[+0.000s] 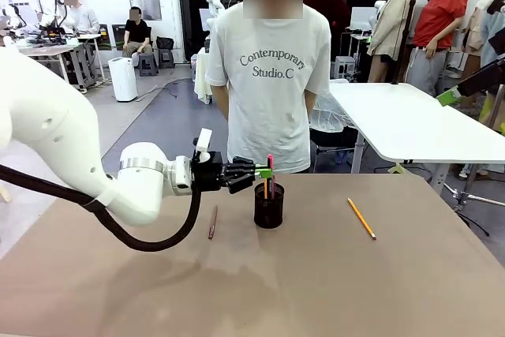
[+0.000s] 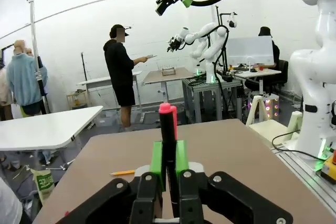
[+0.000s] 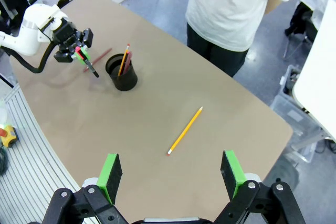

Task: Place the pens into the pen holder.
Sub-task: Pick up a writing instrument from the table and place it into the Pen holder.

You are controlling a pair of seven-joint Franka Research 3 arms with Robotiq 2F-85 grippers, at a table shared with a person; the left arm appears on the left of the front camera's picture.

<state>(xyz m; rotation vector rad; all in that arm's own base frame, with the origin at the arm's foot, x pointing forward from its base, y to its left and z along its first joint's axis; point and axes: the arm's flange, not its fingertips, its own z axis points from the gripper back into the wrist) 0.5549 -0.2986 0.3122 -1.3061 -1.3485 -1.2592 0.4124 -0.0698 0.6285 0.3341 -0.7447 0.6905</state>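
My left gripper (image 1: 266,172) is shut on a red-and-black pen (image 1: 270,163) with a pink end, held upright with the pink end up (image 2: 167,124). It hangs at the near rim of the black mesh pen holder (image 1: 269,206). In the right wrist view its dark tip (image 3: 93,70) points down just beside the holder (image 3: 122,74), where an orange pencil and a reddish stick stand. A slim dark-red pen (image 1: 212,222) lies on the table left of the holder. A yellow pencil (image 1: 361,218) lies to the right. My right gripper (image 3: 170,174) is open high above the table.
A person in a white T-shirt (image 1: 272,76) stands at the far edge of the brown table (image 1: 316,290), hands behind the back. A white table (image 1: 410,120) stands behind on the right. The left arm's black cable (image 1: 158,244) loops low over the table.
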